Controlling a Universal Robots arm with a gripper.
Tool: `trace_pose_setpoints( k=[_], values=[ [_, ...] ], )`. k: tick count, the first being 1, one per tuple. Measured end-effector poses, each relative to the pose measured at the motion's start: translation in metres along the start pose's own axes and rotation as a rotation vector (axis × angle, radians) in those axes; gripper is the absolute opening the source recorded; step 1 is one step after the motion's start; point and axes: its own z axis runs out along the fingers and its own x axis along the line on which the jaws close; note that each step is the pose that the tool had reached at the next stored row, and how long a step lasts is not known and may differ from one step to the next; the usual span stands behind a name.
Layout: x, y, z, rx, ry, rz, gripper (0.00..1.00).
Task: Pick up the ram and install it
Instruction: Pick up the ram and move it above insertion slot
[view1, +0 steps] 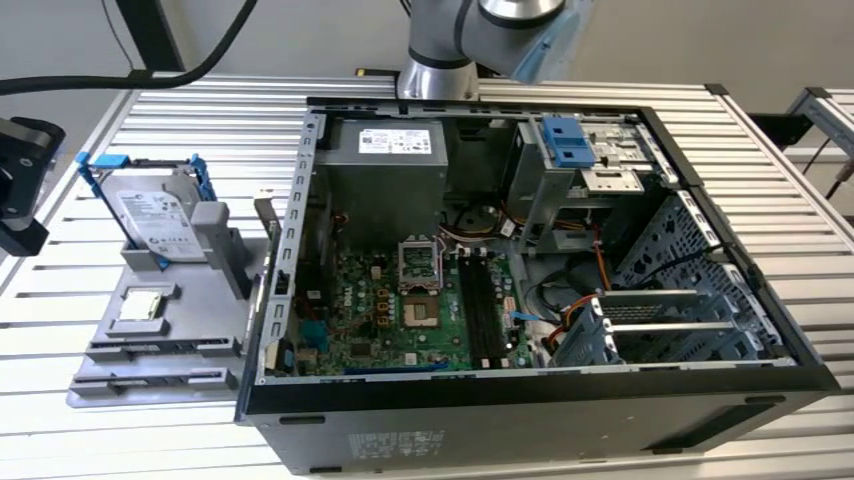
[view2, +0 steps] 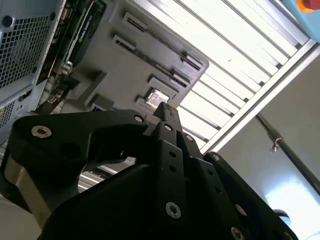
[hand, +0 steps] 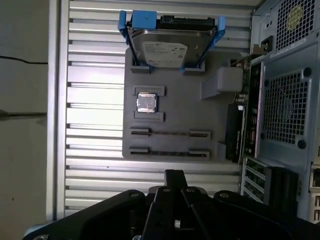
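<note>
- The tool (hand: 173, 174) hangs over the slatted desk (hand: 90, 75), fingers pressed together on nothing, pointing toward the grey holder tray (hand: 180, 100).
- The ram (hand: 170, 152) appears as a thin dark strip standing on edge in the tray's row nearest the tool. That pose likely keeps its top edge open to a pinch.
- A hard drive (hand: 170, 47) and a chip (hand: 146, 102) share the tray.
- The opened computer case (view1: 534, 420) lies just beside it, board facing up.
- The desk is ribbed metal, with pale, plain surroundings beyond its edge.

Slatted metal table (view1: 200, 120), grey wall (view1: 307, 35)
</note>
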Motion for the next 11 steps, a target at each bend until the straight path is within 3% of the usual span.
trace_pose_setpoints(
  k=[11],
  values=[
    [-0.0006,-0.0010,0.0003,0.0001,0.0001,0.000,0.00]
  ],
)
